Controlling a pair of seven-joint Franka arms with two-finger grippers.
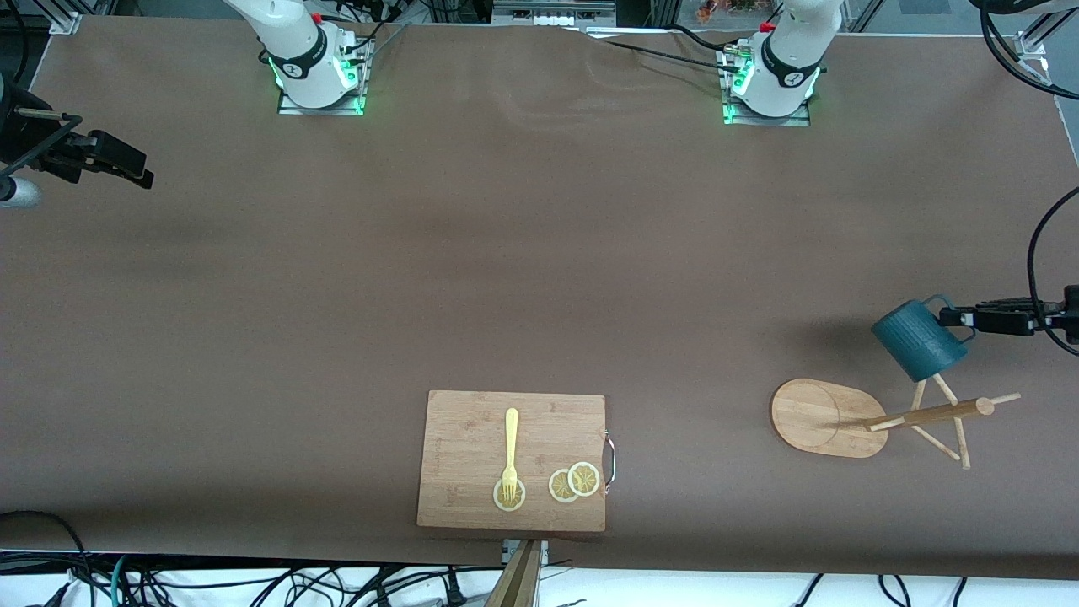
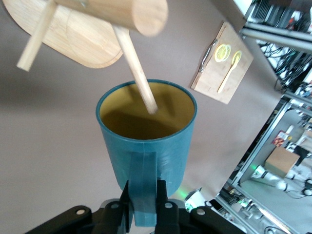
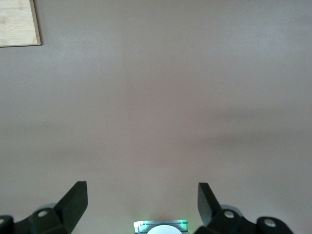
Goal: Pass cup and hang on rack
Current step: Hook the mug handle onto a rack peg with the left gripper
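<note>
Left wrist view: left gripper clamps the cup by its handle.
Cup: tilted over the rack, one peg inside its mouth.
Right gripper: spread wide, holding nothing, waiting above the tabletop.

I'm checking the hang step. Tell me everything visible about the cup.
The cup is dark teal with faint ribbing, a yellowish interior and one side handle. The left tool is shut on that handle, holding it tilted in the air above the rack. One peg reaches into its mouth.
</note>
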